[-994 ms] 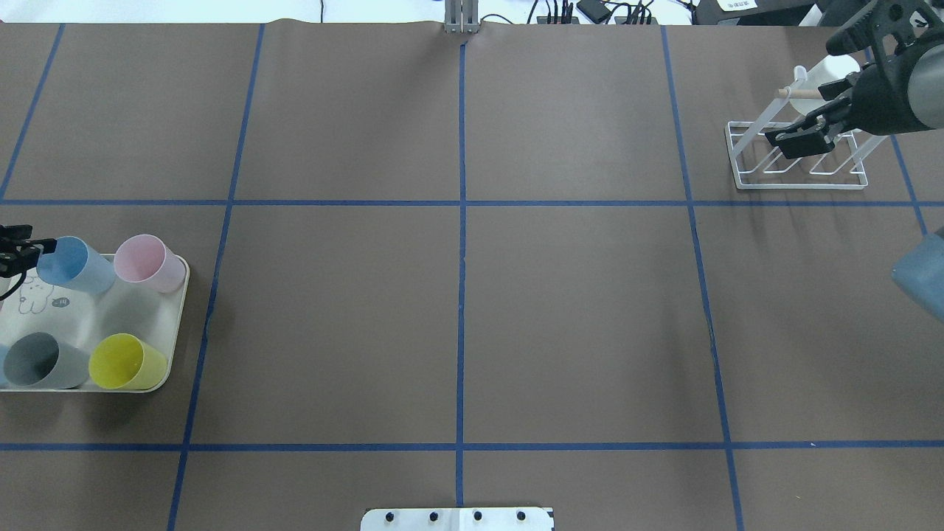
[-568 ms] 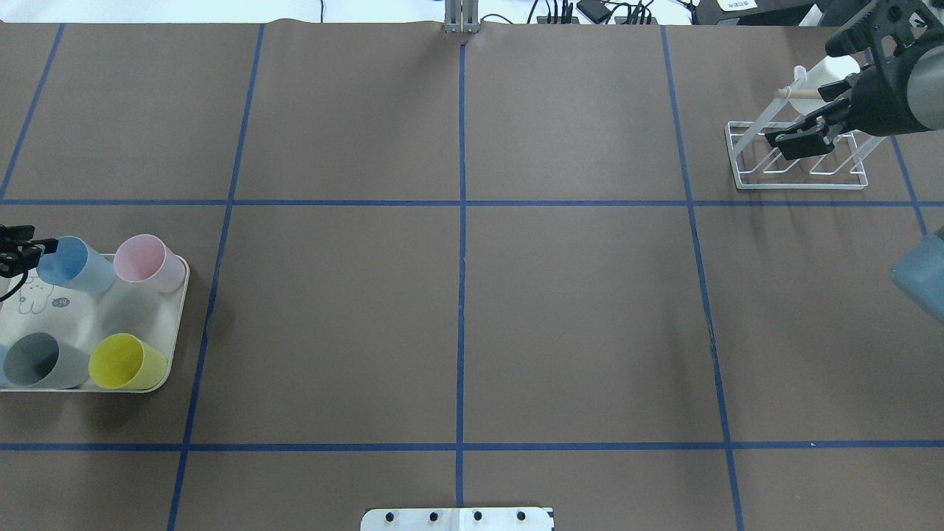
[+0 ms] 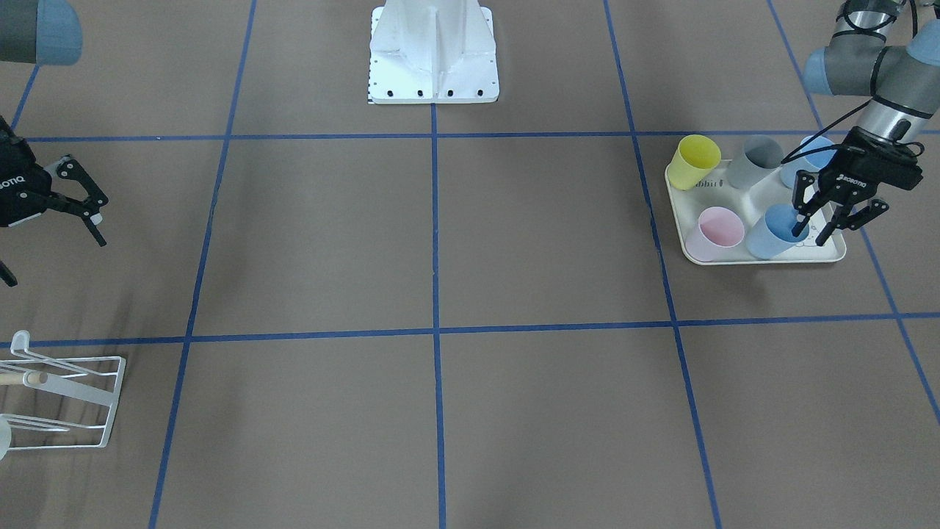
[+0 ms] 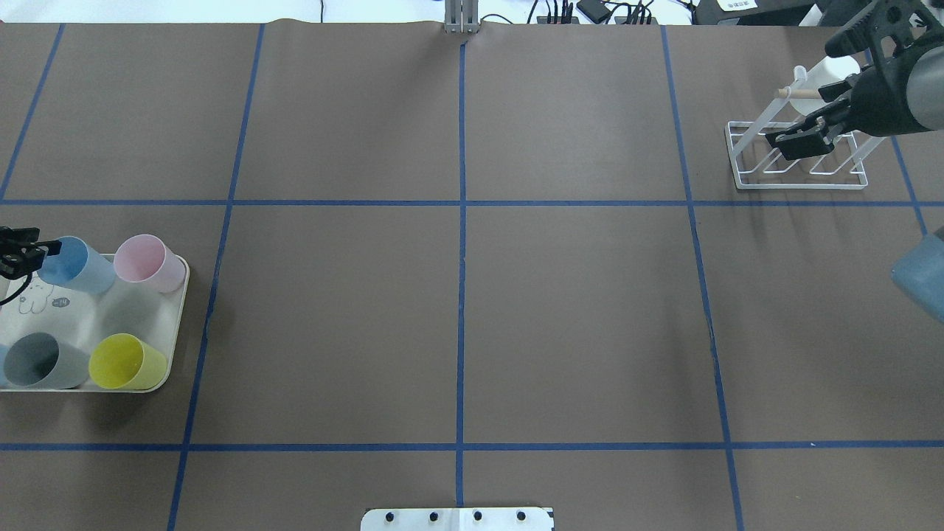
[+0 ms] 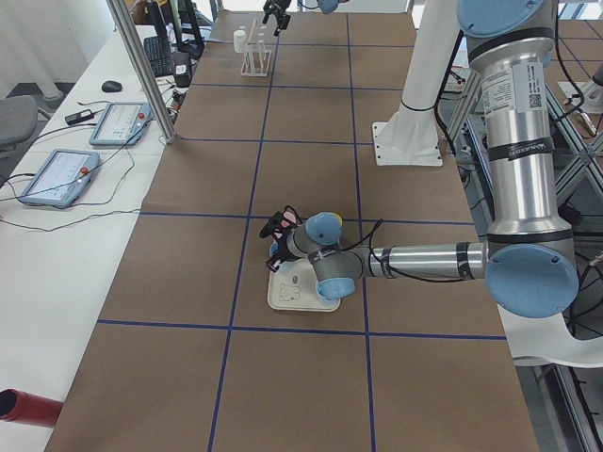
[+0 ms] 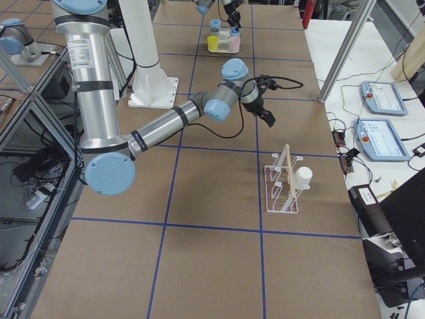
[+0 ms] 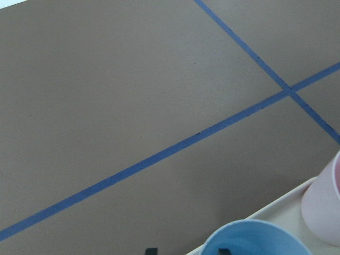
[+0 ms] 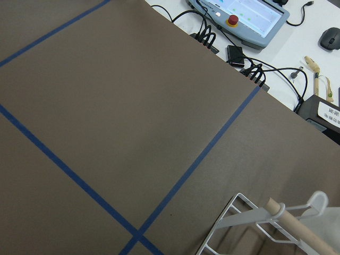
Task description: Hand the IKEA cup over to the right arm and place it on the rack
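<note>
A blue IKEA cup stands upright at the tray's far corner, also in the overhead view and the left wrist view. My left gripper is open and straddles the cup's rim, one fingertip inside the cup and one outside. It also shows at the overhead view's left edge. The white wire rack with its wooden rod sits at the far right. My right gripper hovers open above the table near the rack, holding nothing.
The cream tray also holds a pink cup, a yellow cup, a grey cup and a second blue cup. A white cup hangs on the rack. Cables and tablets lie past the table's far edge.
My left gripper has shifted slightly at the blue cup's rim. The right gripper has stayed still near the rack. The cups have not moved.
</note>
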